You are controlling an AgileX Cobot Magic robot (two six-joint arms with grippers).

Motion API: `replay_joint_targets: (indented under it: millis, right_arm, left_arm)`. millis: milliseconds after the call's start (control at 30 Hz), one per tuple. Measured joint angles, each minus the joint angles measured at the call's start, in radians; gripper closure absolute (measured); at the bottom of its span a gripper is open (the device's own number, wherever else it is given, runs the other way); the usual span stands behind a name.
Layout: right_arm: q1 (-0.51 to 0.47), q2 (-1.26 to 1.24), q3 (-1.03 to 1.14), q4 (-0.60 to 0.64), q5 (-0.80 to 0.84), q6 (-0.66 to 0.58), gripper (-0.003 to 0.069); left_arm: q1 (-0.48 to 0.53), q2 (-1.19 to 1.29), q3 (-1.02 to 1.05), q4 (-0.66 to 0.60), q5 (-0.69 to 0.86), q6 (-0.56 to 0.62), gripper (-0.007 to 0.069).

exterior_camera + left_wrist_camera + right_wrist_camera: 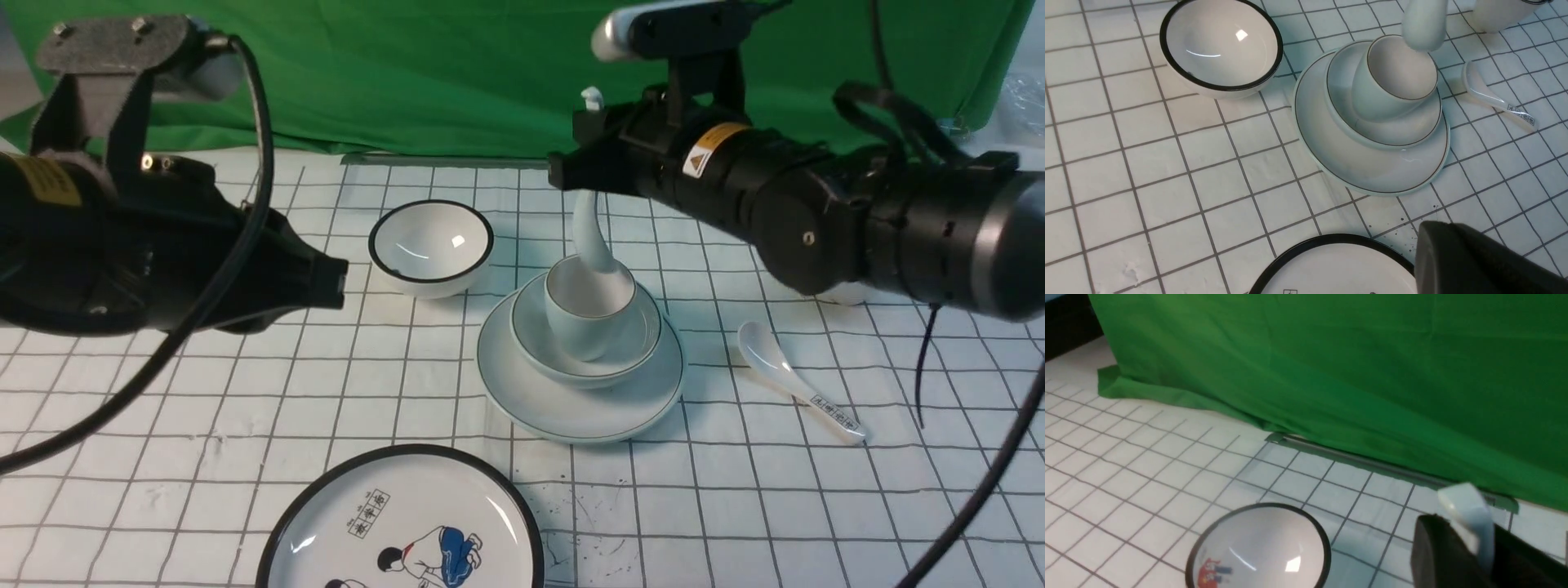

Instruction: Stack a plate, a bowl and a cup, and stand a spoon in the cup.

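Observation:
The pale blue-grey plate [571, 408] lies mid-table with the bowl [535, 347] on it and the cup [584, 327] in the bowl. My right gripper [584, 175] is shut on the handle of the plain white spoon [589, 233], which hangs upright with its scoop at the cup's far rim. The handle end shows between the fingers in the right wrist view [1466, 510]. My left gripper [331, 282] is shut and empty, off to the stack's left. The left wrist view shows the plate [1355, 163], bowl [1343, 81], cup [1380, 98] and spoon [1423, 20].
A black-rimmed white bowl [431, 245] stands behind and left of the stack. A black-rimmed cartoon plate [400, 531] lies at the front edge. A spoon with a printed handle [796, 384] lies right of the stack. A white cup [1498, 12] stands behind it. Green cloth closes the back.

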Motion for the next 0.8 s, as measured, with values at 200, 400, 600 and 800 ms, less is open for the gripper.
replay_joint_targets:
  millis: [200,400,600,800]
  right_arm:
    - [0.000,0.053,0.001,0.000,-0.007,-0.024,0.0536]
    - [0.000,0.040,0.001,0.002,0.120,-0.026,0.0300]
    - [-0.001,-0.174,0.001,-0.009,0.434,-0.098,0.0416]
    - [-0.053,-0.592,0.006,-0.081,0.717,-0.096,0.0624]
  left_arm:
    - [0.000,0.000,0.000,0.000,0.000,0.001,0.0623]
    - [0.000,0.000,0.000,0.001,0.000,0.002,0.0623]
    - [0.000,0.000,0.000,0.018,0.002,0.002,0.0623]
    - [0.000,-0.005,0.000,0.030,0.022,0.015,0.0623]
